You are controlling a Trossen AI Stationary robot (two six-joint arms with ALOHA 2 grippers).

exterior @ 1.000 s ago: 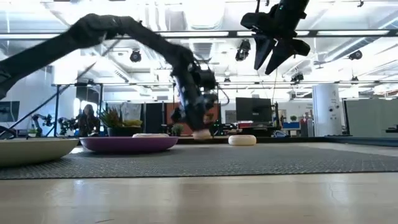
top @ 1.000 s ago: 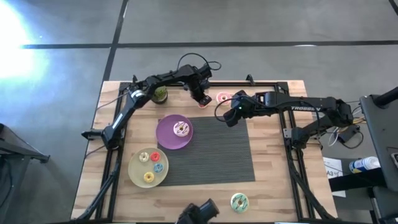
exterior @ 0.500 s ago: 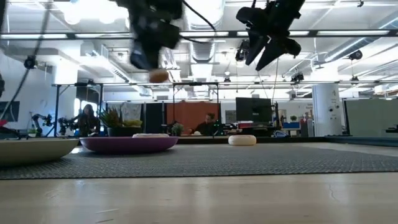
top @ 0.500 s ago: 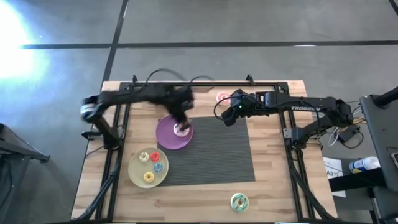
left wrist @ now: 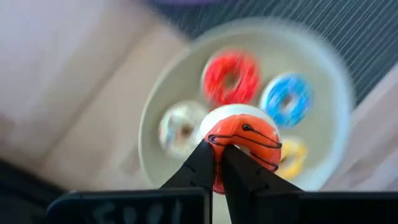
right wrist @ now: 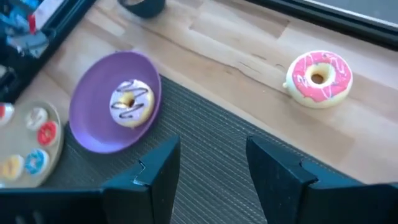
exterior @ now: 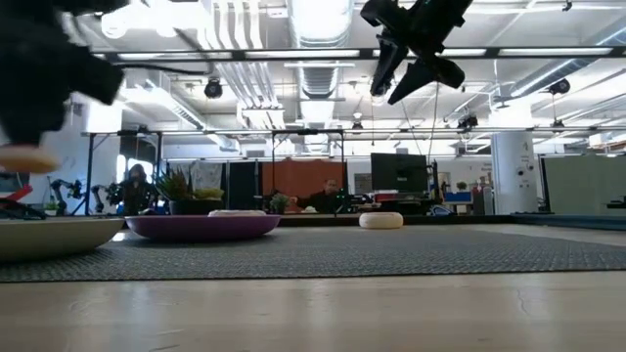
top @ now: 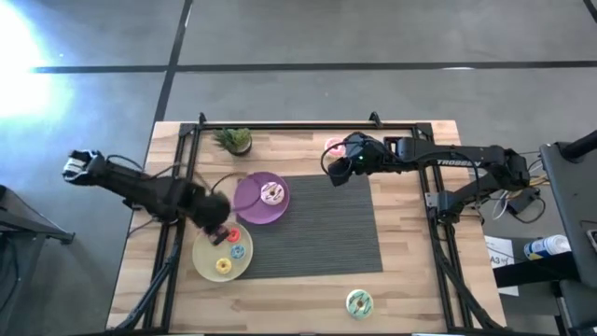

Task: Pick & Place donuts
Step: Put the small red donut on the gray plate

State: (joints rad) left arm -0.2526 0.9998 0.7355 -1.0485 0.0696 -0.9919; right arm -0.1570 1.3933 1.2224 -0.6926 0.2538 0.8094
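- Altogether eight donuts show: a pink donut [top: 334, 146], a drizzled white donut [top: 272, 193], a green-iced donut [top: 359, 302], and five tiny ones that are red [left wrist: 231, 78], blue [left wrist: 286, 99], yellow [left wrist: 293, 159], pale [left wrist: 179, 128] and orange [left wrist: 249, 134].
- There are two plates, one dark mat [top: 322, 233] and one potted plant [top: 235, 140].
- The purple plate [top: 248, 207] holds the drizzled white donut.
- The yellow plate [top: 203, 259] holds the red, blue, yellow and pale donuts.
- The left pincer [left wrist: 217, 149], at centre left in the high view, hangs over the yellow plate, pinching the orange donut.
- The right pincer [right wrist: 211, 168], fingers spread, hovers above the mat's upper edge, near the pink donut on bare wood.
- The green-iced donut lies alone by the worktop's [top: 410, 289] lower edge.
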